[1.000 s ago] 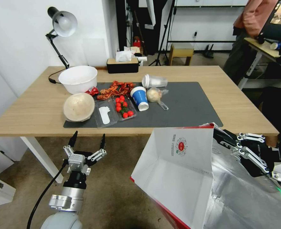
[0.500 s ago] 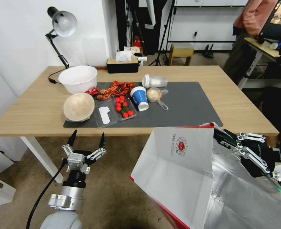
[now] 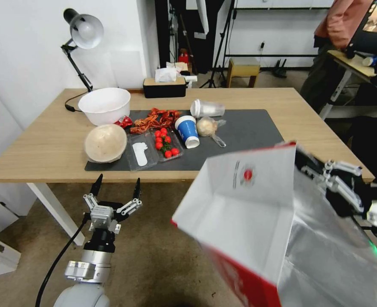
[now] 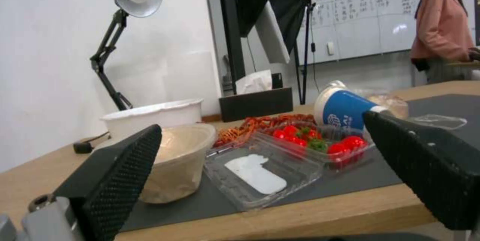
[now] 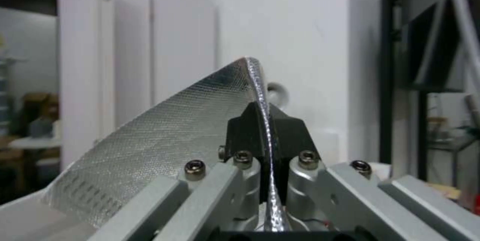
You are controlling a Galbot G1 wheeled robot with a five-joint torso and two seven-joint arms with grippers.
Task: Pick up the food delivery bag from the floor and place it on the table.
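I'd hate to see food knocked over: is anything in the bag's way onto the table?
Nothing visible. The right gripper holds the bag at the table's near right corner, where mat and wood are bare. The food sits further left.

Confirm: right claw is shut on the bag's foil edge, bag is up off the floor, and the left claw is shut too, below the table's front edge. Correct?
Not quite: the left claw is open, with its fingers spread wide apart and nothing between them, as the head view shows. The rest holds: the right claw is shut on the foil edge of the bag, which hangs in the air in front of the table.
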